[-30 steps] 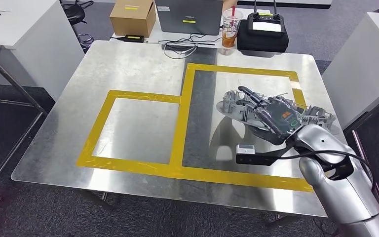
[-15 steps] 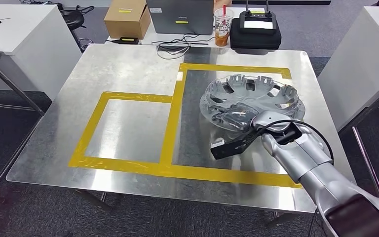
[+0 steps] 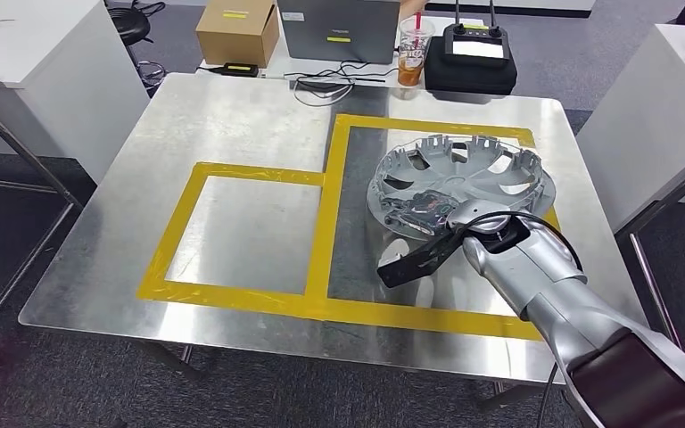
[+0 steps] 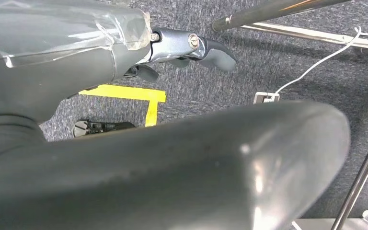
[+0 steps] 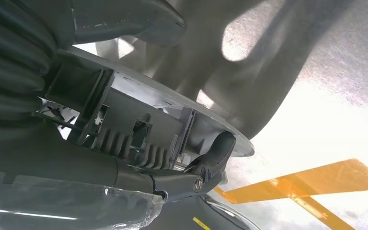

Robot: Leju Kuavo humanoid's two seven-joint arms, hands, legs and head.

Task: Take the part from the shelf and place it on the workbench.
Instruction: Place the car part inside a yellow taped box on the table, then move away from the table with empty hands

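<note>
The part is a silver wheel cover (image 3: pixel 464 174) with clips around its rim. It is held inner side up above the steel workbench (image 3: pixel 250 134), over the larger yellow-taped outline (image 3: pixel 334 178) on the right. My right hand (image 3: pixel 428 209) grips its near rim. In the right wrist view the thumb (image 5: pixel 124 21) lies under the rim (image 5: pixel 139 124), on the tabletop side, and a dark finger (image 5: pixel 211 163) curls over it. My left hand (image 4: pixel 191 45) hangs over the grey floor with nothing in it, a finger stretched out.
Along the workbench's far edge stand a cardboard box (image 3: pixel 238 31), a grey laptop (image 3: pixel 339 27), an iced drink cup (image 3: pixel 413 53) and a black controller case (image 3: pixel 473 58), with loose cables (image 3: pixel 330 85). White tables flank the left (image 3: pixel 45 62) and right (image 3: pixel 651 107). A smaller taped outline (image 3: pixel 178 223) lies left.
A second ago my right hand held the wheel cover on edge over the right outline. It has tipped down and is now held roughly level above the table, with my hand lower at its near rim.
</note>
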